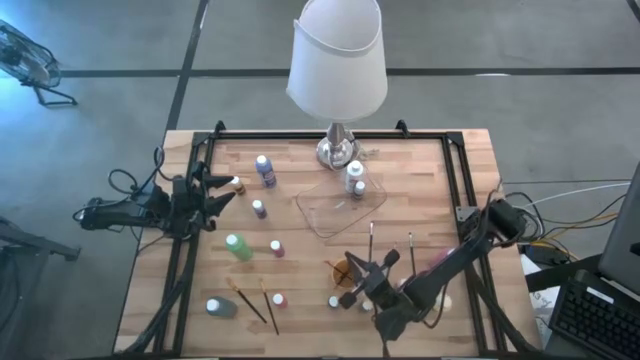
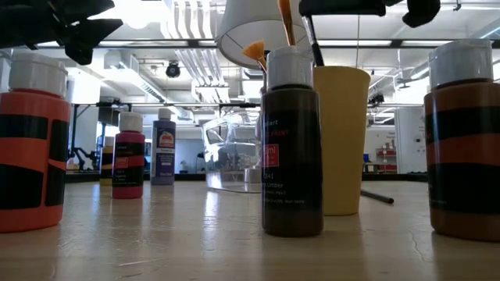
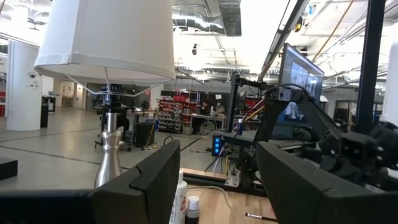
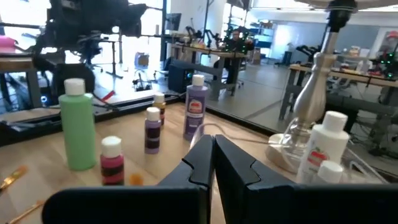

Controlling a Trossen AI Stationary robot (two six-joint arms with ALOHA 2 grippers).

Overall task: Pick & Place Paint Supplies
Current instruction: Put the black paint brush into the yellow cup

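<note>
Nearest the low camera stood 3 white-capped bottles on the wooden table (image 1: 420,180): an orange-labelled bottle (image 2: 30,144) at one side, a brown bottle (image 2: 291,144) in the middle and another brown-orange bottle (image 2: 462,140) at the other side. Behind the middle one was the orange cup (image 1: 346,272), with brush tips showing above it.

From above, the remaining paint bottles were scattered across the table: a purple bottle (image 1: 265,170) near the lamp (image 1: 337,75), a green bottle (image 1: 238,247) and a pink bottle (image 1: 277,248) nearer the centre, a grey bottle (image 1: 220,307) toward the front edge. 2 brushes (image 1: 258,305) lay flat beside the grey bottle; 2 more brushes (image 1: 372,240) lay right of the clear tray (image 1: 335,210), on which a white bottle (image 1: 356,180) stood.

Left gripper (image 1: 222,195) hovered at the table's left edge, jaws partly open, holding nothing. Right gripper (image 1: 358,275) hung over the orange cup, fingers fully closed together, with nothing between them.
</note>
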